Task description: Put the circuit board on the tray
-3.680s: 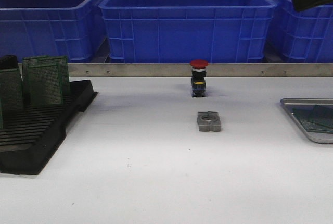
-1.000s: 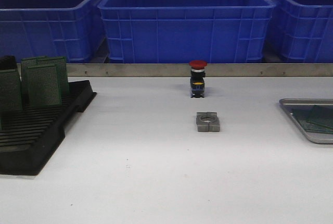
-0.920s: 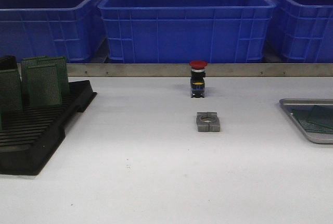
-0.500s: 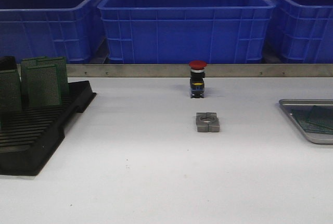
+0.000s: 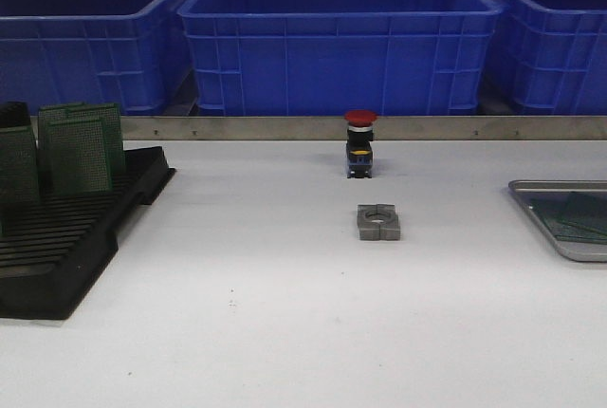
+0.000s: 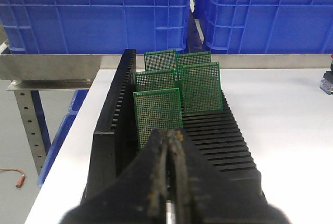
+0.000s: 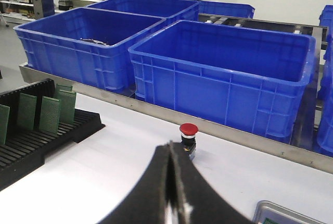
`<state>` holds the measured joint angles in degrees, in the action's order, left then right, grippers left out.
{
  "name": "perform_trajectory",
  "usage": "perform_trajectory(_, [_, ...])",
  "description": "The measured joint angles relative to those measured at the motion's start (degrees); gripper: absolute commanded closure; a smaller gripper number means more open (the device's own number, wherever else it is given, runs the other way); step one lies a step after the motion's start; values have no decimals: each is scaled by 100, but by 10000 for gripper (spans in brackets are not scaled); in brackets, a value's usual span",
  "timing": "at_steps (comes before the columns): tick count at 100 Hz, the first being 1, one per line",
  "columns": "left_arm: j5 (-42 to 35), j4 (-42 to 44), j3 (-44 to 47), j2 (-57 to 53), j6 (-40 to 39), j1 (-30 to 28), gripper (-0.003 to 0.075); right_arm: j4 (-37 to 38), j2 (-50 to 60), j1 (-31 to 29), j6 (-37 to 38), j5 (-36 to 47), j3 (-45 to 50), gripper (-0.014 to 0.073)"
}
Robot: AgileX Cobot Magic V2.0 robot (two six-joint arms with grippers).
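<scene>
Several green circuit boards (image 5: 81,152) stand upright in the black slotted rack (image 5: 66,237) at the left. The silver tray (image 5: 531,201) lies at the right edge with a green board (image 5: 577,220) flat in it. Neither gripper shows in the front view. In the left wrist view my left gripper (image 6: 170,136) is shut and empty, just short of the nearest board (image 6: 157,113) in the rack (image 6: 112,125). In the right wrist view my right gripper (image 7: 170,147) is shut and empty, above the table, with a corner of the tray (image 7: 273,211) beside it.
A red-capped push button (image 5: 360,142) stands mid-table in front of a steel rail (image 5: 237,127). A grey metal block with a round hole (image 5: 379,222) lies nearer. Large blue bins (image 5: 341,38) line the back. The button also shows in the right wrist view (image 7: 188,133).
A dark arm part seen at the top right 3.7 s ago has left the front view. Over the last second nothing has visibly moved.
</scene>
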<state>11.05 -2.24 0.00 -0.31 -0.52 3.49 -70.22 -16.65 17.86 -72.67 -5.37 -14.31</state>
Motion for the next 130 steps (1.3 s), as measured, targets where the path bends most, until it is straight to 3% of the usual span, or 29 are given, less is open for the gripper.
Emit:
perform_trajectory(80, [-93,0,0,0,0,0,741,90,0,0,0,-1062,0,655])
perform_trajectory(106, [-97,0,0,0,0,0,741,153,0,0,0,-537,13,655])
perform_trajectory(118, [-97,0,0,0,0,0,741,656,0,0,222,160,103,655])
perform_trajectory(130, [-97,0,0,0,0,0,741,1986,44,-119,1594,692,223,655])
